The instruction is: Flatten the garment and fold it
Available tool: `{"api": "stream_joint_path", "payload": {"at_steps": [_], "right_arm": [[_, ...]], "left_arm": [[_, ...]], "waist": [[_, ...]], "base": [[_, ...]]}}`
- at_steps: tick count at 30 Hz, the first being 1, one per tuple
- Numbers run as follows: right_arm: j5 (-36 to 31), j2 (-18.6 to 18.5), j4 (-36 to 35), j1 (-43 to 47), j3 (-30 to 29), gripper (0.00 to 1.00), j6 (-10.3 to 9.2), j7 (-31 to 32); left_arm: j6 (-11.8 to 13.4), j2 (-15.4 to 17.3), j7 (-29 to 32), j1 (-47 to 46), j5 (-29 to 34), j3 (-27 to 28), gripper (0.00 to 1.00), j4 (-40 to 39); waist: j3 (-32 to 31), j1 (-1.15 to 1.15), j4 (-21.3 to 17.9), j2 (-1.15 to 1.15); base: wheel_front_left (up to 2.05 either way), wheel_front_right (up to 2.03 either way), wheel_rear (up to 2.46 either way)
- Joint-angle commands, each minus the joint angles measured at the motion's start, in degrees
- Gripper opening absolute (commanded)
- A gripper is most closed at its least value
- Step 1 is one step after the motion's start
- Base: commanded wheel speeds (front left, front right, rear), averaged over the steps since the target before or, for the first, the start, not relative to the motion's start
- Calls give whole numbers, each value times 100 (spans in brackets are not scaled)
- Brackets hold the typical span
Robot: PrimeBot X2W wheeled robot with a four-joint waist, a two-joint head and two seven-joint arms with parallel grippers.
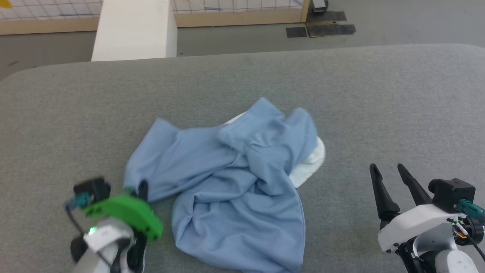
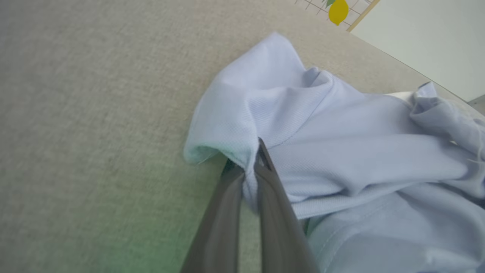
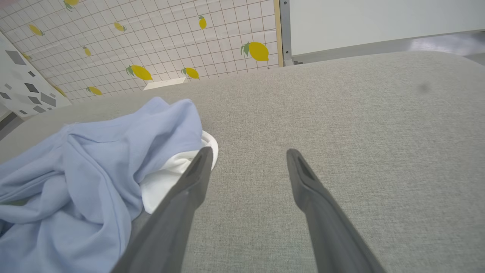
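At seven o'clock the left gripper [image 2: 248,163] pinches the garment [image 1: 235,182] by its left edge, fingers clamped tight. At five o'clock the right gripper [image 1: 387,168] gapes wide, holding nothing. The garment lies crumpled mid-table [image 1: 379,94].

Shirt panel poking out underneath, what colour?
White; the panel shows best in the right wrist view.

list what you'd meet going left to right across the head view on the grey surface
left claw, shut on a cloth edge → garment, crumpled → its white panel poking out on the right → right claw, open
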Motion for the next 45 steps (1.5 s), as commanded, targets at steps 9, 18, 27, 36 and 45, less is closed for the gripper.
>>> {"api": "stream_joint_path", "payload": {"at_steps": [9, 18, 27, 36, 45], "right_arm": [[-102, 3, -116, 158, 45, 100, -8, 137], [-590, 3, -465, -166, 938, 100, -8, 291], [-777, -274, -29, -1643, 2808, 100, -8, 760], [-474, -350, 1212, -3095, 3959, 100, -8, 2073], [-494, -327, 1737, -3493, 3871, 0, -8, 2868]], "left_arm": [[455, 387, 189, 1485, -374, 268, 100, -740], [186, 52, -1311, 1403, 442, 881, 100, -1572], [-138, -1103, -1337, 1222, 2680, 2029, 100, -2371], [-773, -1654, -1338, 936, 3349, 2171, 100, -2180], [-738, -1685, -1338, 884, 3028, 1998, 100, -2075]], "waist": [[-217, 0, 342, 0], [-212, 0, 528, 0], [143, 0, 789, 0], [471, 0, 1234, 0], [545, 0, 1501, 0]], "base": [[0, 0, 0], [0, 0, 0], [0, 0, 0], [0, 0, 0], [0, 0, 0]]}}
